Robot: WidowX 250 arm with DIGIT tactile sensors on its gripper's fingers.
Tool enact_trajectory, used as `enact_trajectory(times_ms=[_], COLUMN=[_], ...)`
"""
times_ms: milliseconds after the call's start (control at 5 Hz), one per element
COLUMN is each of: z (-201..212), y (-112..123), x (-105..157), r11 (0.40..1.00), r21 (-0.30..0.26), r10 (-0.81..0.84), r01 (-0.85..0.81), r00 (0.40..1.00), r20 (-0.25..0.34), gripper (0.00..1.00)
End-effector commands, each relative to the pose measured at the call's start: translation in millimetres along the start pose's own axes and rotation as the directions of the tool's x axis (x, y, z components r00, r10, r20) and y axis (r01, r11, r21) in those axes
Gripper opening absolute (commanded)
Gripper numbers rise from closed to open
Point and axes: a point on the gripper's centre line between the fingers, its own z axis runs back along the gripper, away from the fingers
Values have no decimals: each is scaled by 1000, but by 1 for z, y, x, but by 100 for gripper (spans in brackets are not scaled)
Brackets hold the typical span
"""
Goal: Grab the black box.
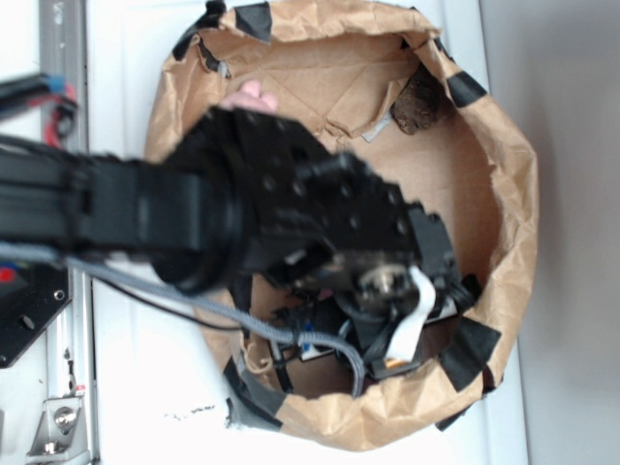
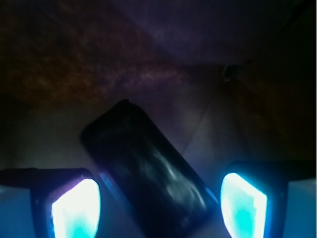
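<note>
Two camera views take in the moment: one from outside the rig and one from the wrist. From outside, the black jointed robot arm [image 1: 242, 223] reaches in from the left and hangs over a crumpled brown paper bag rolled down into a bowl shape [image 1: 504, 194], its rim patched with flat black tape pieces [image 1: 470, 351]. The arm hides most of the bag's floor, so the gripper's tips cannot be made out from this side. Near the far rim, on the right, a dull dark brown rough lump [image 1: 422, 101] rests against the paper wall, and a small pink thing [image 1: 251, 97] peeks out just above the arm. A grey cable [image 1: 174, 295] trails under the arm towards the bag. At the wrist, the gripper [image 2: 159, 206] points down into the dim interior, its two fingertips [image 2: 77, 208] glowing blue-white at the lower corners of the picture. They stand wide apart and are not touching anything. Between them lies the glossy black box with rounded corners [image 2: 146, 171], set on a slant, its near end running off the bottom edge of the picture, with a gap showing on either side of it.
</note>
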Motion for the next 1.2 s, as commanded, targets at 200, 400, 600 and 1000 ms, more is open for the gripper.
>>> enact_trajectory(times_ms=[200,400,600,1000], z=[-8,5,35,105], y=[-7,8,16,-2], x=[1,-5,-17,-57], r11=[997,963,874,658], r21=[-22,8,63,132], r10=[76,268,485,750], r01=[-77,-268,-482,-741], r00=[997,963,874,660], r20=[-23,-32,-45,-38], gripper=[0,0,0,0])
